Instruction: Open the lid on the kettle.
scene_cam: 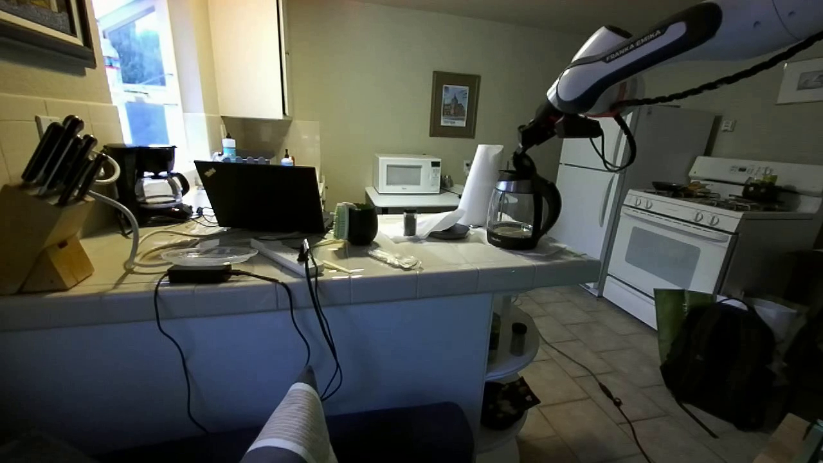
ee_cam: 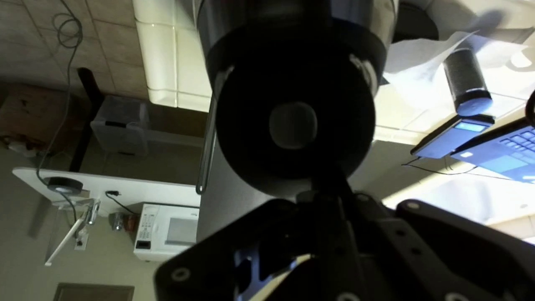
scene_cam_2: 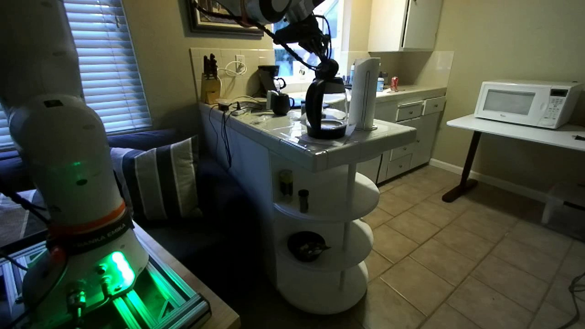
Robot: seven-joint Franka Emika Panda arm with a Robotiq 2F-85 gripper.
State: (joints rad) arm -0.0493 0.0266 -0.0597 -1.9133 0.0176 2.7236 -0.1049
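Observation:
The glass-and-black kettle (scene_cam: 511,218) stands upright on the counter near its end; it also shows in an exterior view (scene_cam_2: 336,109) and, in part, at the top of the wrist view (ee_cam: 215,27). Its round dark lid is raised above the kettle's top in both exterior views (scene_cam: 524,166) (scene_cam_2: 327,68), tilted up steeply. In the wrist view the lid (ee_cam: 257,129) is a big black disc with a pale spot in its middle. My gripper (scene_cam: 519,152) (scene_cam_2: 325,56) (ee_cam: 330,195) is at the lid's upper edge, seemingly touching it. Its fingers look closed together; their tips are too dark to see fully.
A paper towel roll (scene_cam: 482,186) stands beside the kettle. A dark round pad (scene_cam: 449,231), a spice jar (scene_cam: 410,222), a dark mug (scene_cam: 362,224) and a laptop (scene_cam: 263,196) are farther along the counter (scene_cam: 450,280). The counter's end edge (scene_cam_2: 365,151) is close to the kettle.

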